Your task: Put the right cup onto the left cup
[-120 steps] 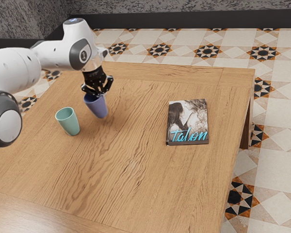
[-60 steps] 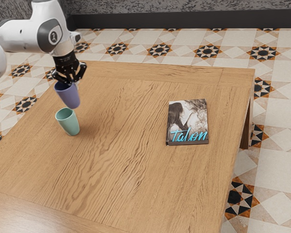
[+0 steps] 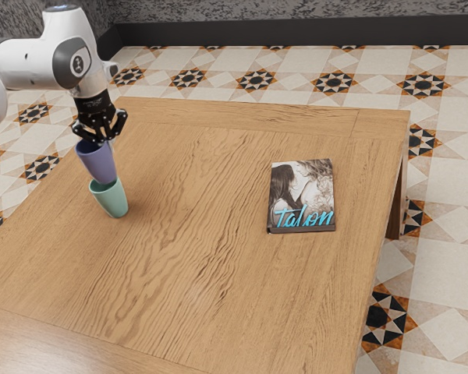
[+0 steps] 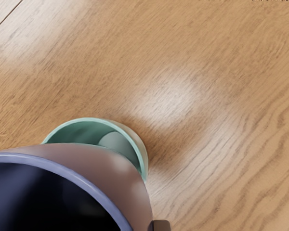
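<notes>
The hand (image 3: 101, 142) is gripping the purple cup (image 3: 99, 164) at the mouth of the mint-green cup (image 3: 112, 201), which is standing on the table (image 3: 210, 273); the "Talon" book (image 3: 302, 193) is lying well apart

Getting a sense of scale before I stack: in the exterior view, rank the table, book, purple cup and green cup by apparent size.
Largest to smallest:
1. Table
2. Book
3. Purple cup and green cup: too alike to rank, and they overlap here.

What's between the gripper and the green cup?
The purple cup, held by the gripper, its base at the mouth of the green cup; the exterior view shows this.
</notes>
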`<action>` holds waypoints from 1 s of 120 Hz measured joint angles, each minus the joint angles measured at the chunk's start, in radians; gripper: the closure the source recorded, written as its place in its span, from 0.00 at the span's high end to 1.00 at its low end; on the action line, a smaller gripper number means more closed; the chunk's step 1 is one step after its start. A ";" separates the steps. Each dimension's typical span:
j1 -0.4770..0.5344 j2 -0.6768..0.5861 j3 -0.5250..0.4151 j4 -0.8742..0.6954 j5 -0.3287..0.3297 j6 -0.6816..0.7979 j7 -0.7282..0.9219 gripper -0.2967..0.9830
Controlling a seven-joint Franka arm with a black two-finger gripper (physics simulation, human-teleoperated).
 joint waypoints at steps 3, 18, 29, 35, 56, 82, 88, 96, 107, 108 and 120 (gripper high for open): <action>0.003 0.002 0.000 0.001 0.000 0.000 0.000 0.15; 0.009 0.013 0.000 0.008 -0.001 0.000 -0.001 0.15; 0.018 0.023 0.000 0.015 -0.001 0.000 -0.002 0.15; 0.021 0.030 0.001 0.023 -0.001 -0.001 -0.001 0.15; 0.030 0.044 0.001 0.030 -0.002 0.000 -0.001 0.15; 0.031 0.047 0.000 0.031 -0.004 0.002 0.000 0.15; 0.031 0.047 0.000 0.031 -0.004 0.003 -0.001 0.15; 0.030 0.047 0.000 0.031 -0.004 0.004 -0.001 0.15; 0.030 0.045 0.000 0.025 -0.004 0.003 -0.001 0.15; 0.030 0.044 0.000 0.025 -0.004 0.003 -0.001 0.15; 0.029 0.039 0.000 0.018 -0.005 0.003 -0.002 0.15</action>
